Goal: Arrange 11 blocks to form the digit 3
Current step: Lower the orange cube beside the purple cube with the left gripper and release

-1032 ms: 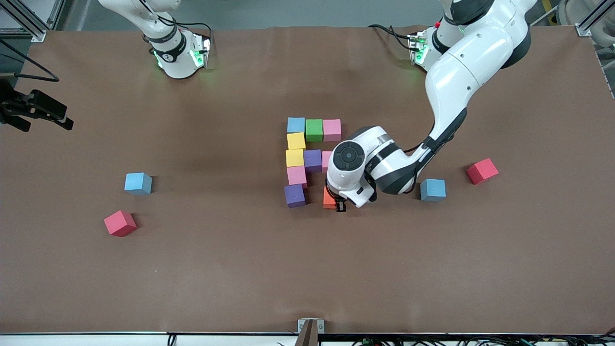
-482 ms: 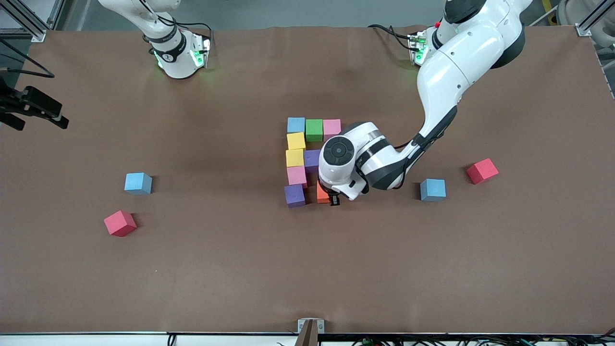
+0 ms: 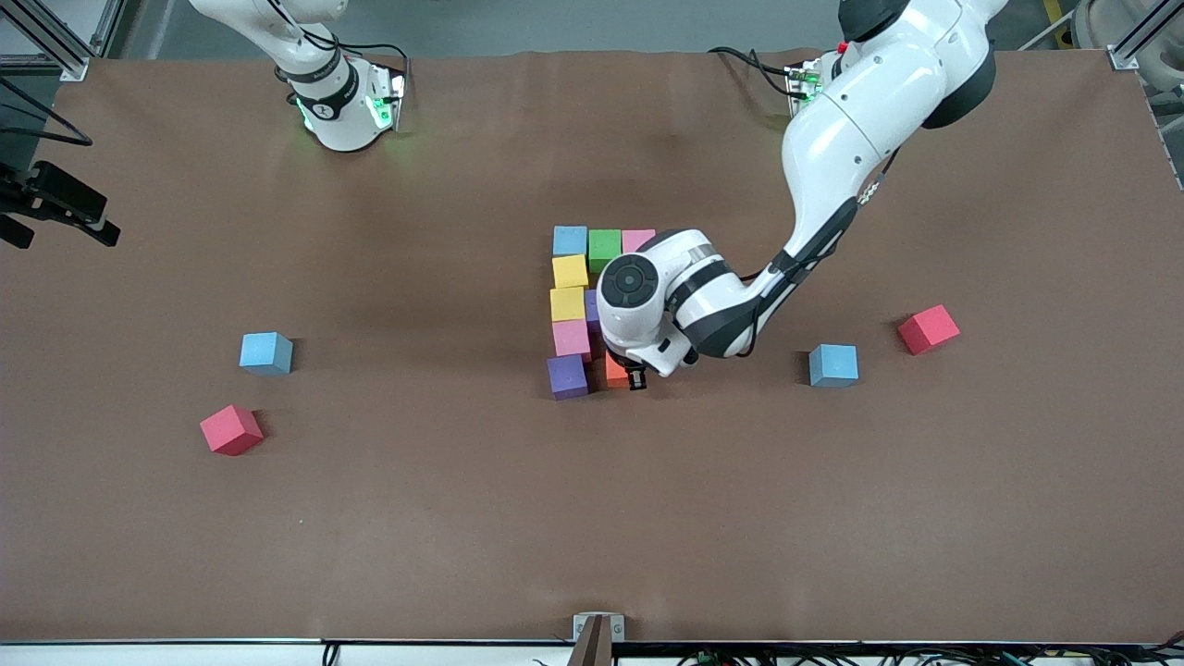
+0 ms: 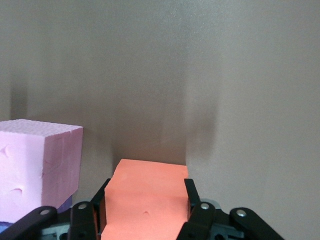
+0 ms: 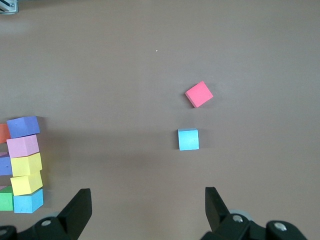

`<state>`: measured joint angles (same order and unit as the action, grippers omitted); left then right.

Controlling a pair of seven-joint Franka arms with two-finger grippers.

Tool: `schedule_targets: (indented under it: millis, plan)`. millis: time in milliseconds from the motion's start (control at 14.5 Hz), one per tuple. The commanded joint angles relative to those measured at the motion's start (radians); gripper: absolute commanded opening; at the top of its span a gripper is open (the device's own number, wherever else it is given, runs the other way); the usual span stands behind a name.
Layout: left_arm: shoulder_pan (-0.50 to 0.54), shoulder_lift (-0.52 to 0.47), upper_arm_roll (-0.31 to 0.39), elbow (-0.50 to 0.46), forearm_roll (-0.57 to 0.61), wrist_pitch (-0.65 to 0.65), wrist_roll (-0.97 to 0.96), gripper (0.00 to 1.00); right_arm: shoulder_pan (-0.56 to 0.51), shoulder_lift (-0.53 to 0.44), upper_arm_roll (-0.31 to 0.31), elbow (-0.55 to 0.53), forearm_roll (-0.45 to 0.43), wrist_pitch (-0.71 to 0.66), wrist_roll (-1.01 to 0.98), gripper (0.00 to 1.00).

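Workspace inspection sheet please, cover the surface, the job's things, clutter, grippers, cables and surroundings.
Surface: brown table cover, flat.
Job's things: unfinished digit 3 at mid-table; orange cube held beside its purple corner cube; two loose light blue cubes.
Clutter: two red cubes.
Grippers: left gripper shut on the orange cube; right gripper open, waiting over the right arm's end of the table.
Cables: at both bases.
Surroundings: aluminium frame corners.
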<state>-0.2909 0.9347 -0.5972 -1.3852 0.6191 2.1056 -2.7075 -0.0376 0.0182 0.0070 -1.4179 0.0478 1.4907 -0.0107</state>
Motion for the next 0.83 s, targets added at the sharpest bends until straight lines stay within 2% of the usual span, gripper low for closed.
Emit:
schedule_targets:
  millis: [0, 757]
  plan:
    - [-0.045, 0.019, 0.039, 0.015, -0.018, 0.048, -0.026, 0.07, -0.011, -0.015, 0.010, -0.007, -0.011, 0.002, 0.008, 1.00]
    - [-0.060, 0.042, 0.039, 0.037, -0.025, 0.102, -0.046, 0.07, -0.010, -0.014, 0.010, -0.006, -0.011, 0.005, 0.008, 1.00]
